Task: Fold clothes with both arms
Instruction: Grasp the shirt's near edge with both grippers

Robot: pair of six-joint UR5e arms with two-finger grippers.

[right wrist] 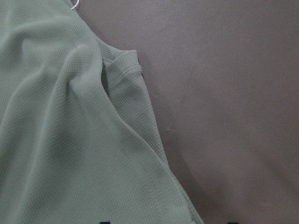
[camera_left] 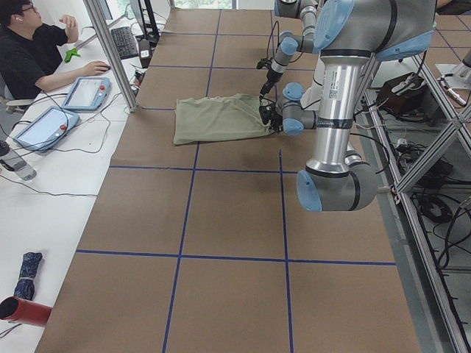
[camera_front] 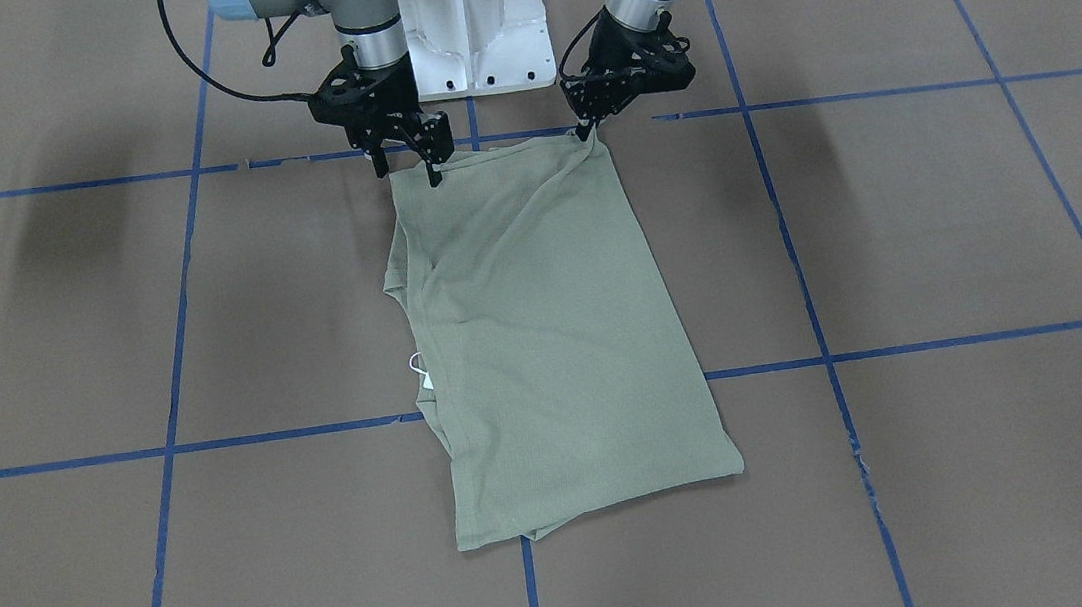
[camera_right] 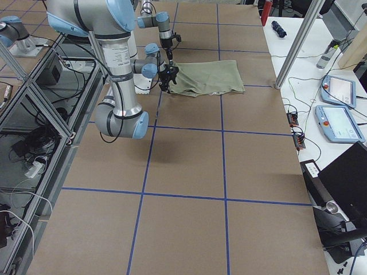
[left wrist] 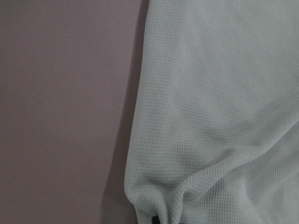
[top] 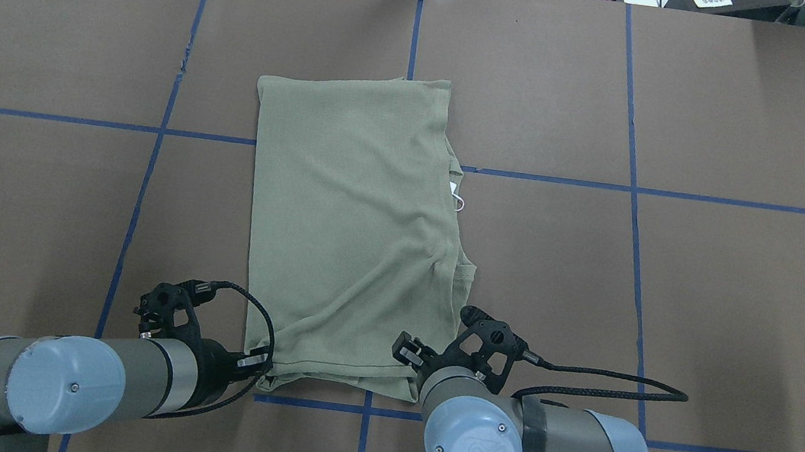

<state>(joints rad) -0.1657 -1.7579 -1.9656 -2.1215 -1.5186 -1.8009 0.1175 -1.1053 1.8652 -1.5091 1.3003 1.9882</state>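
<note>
So the olive-green shirt (camera_front: 545, 343) is lying flat in the middle of the brown table (camera_front: 896, 236), folded into a rough rectangle, long side running away from the robot's white base (camera_front: 478, 39). It sits right across one of the blue tape (camera_front: 907, 345) lines. The near short edge is where both arms are working. The left gripper (camera_front: 587, 130) has its jaws pinched together on that edge's corner, and in the front view the cloth is drawn up into a little peak there. In its wrist camera the knit bunches around a dark bit at the bottom of the frame. The right gripper (camera_front: 408, 167) is at the other near corner, but its jaws look spread. In its wrist view the two fingertips (right wrist: 105, 222) sit well apart with the shirt's edge running down between them, so it's around the edge rather than clamped on it. The far end of the shirt lies flat on the table, one corner slightly skewed. There's a white hang tag (top: 456, 196) poking out from under the fold on the robot's right side, about halfway along, too small to read. A few soft creases run diagonally from the held corner.
</note>
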